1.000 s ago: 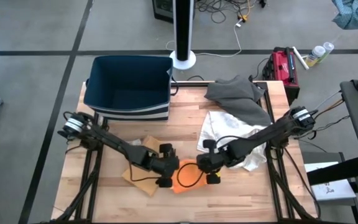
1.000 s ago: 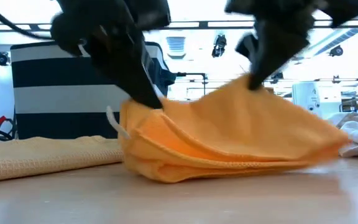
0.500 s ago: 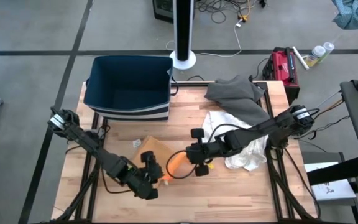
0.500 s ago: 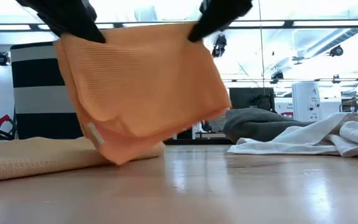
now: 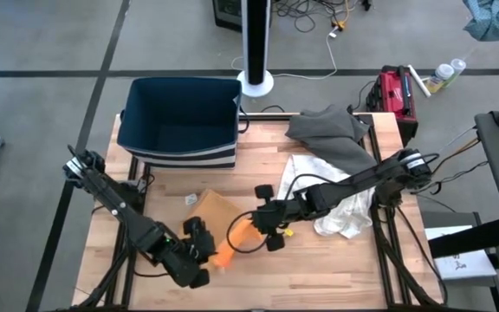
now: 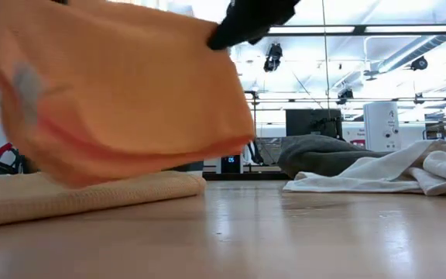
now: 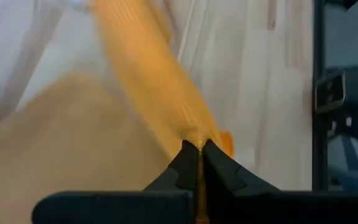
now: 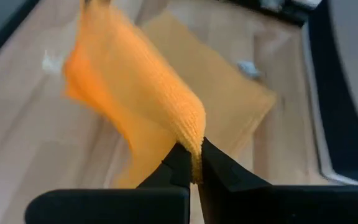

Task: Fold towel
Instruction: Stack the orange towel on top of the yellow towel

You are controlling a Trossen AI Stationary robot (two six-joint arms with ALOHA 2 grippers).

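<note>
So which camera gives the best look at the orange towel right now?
The low view: the orange towel takes up its upper left part, hanging clear of the table. The high view shows only a thin strip between the left gripper and right gripper. Each wrist view shows a long stretch of it running away from the fingers.

Orange towel (image 5: 235, 240): woven cloth, fine ribbed texture, matt. Tan towel (image 5: 211, 208): waffle-weave cloth, matt. White cloth (image 5: 336, 198): soft, crumpled. Grey cloth (image 5: 332, 130): thick, matt. Table (image 5: 336, 269): pale wood planks, smooth, slight sheen. Bin (image 5: 180, 121): dark fabric, striped side. Gripper fingers (image 8: 180, 163): black matt plastic.
</note>
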